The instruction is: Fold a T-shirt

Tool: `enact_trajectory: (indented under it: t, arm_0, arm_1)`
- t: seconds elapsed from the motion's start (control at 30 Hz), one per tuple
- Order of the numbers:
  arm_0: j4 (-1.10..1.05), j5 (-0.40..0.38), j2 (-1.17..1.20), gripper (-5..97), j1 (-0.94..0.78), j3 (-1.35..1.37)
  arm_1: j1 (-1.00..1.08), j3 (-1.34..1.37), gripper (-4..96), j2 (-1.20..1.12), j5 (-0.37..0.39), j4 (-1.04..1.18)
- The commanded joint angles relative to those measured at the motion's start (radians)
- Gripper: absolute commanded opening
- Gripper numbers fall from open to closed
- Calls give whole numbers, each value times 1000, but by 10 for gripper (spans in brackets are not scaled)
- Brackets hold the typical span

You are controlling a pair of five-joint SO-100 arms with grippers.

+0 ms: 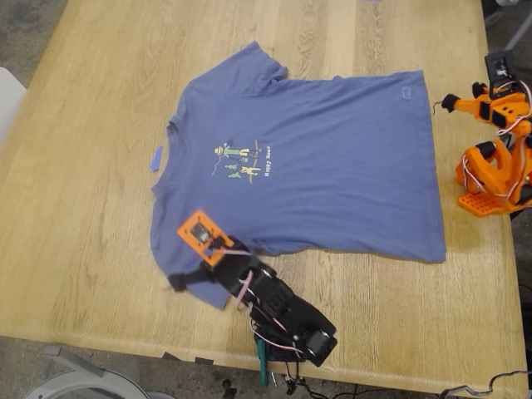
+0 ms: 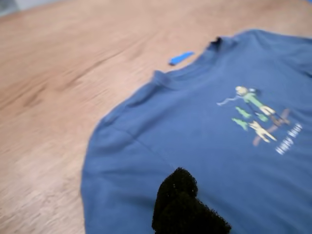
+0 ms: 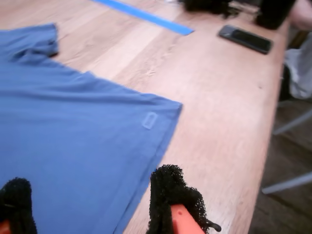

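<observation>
The slate-blue T-shirt (image 1: 332, 166) lies flat on the wooden table, collar toward the exterior view's left, hem toward its right, cartoon print (image 1: 243, 160) facing up. My first gripper (image 1: 187, 262), on the black arm at the near edge, is over the near sleeve. Its wrist view shows one black foam pad (image 2: 178, 202) above the shirt (image 2: 204, 146), with the other jaw hidden. My second gripper (image 1: 445, 103), on the orange arm at the exterior view's right, is open (image 3: 92, 204) and empty. It sits just beyond the hem, near the corner with the small label (image 3: 149, 120).
A tiny blue scrap (image 1: 155, 158) lies on the table (image 1: 91, 208) beside the collar and also shows in the first wrist view (image 2: 181, 58). In the second wrist view a blue tape strip (image 3: 146, 17) and a dark phone (image 3: 245, 39) lie beyond the shirt, near the table edge.
</observation>
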Motion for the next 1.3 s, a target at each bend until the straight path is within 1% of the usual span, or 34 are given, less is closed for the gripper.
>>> enact_trajectory:
  t: [0.0, 0.17, 0.3, 0.43, 0.5, 0.7, 0.87, 1.0, 1.13, 1.2, 1.27]
  arm_0:
    - [92, 9, -121, 557, 100, -276]
    - [144, 26, -222, 558, 178, -368]
    - [144, 46, -310, 558, 199, -407]
    - [138, 37, -414, 555, 219, -456]
    - [129, 25, -469, 553, 229, -489]
    - [127, 32, -618, 546, 259, -606]
    - [60, 32, -689, 546, 285, -617]
    - [-43, 48, -744, 546, 270, -583]
    - [-258, 74, -841, 539, 241, -541]
    - [-416, 72, -891, 537, 222, -494]
    - [-511, 66, -934, 535, 212, -454]
  arm_1:
    - [-91, -215, 369, -138, -6, 83]
    - [-229, -328, 358, -261, -20, 86]
    - [-380, -321, 348, -314, -23, 86]
    - [-563, -304, 332, -379, -15, 86]
    - [-647, -301, 327, -422, -6, 84]
    - [-870, -304, 327, -545, 21, 83]
    - [-1034, -276, 324, -630, 80, 60]
    - [-1078, -229, 313, -706, 83, -98]
    - [-1085, -233, 310, -816, 80, -267]
    - [-1081, -238, 308, -871, 89, -347]
    - [-1072, -239, 305, -927, 91, -422]
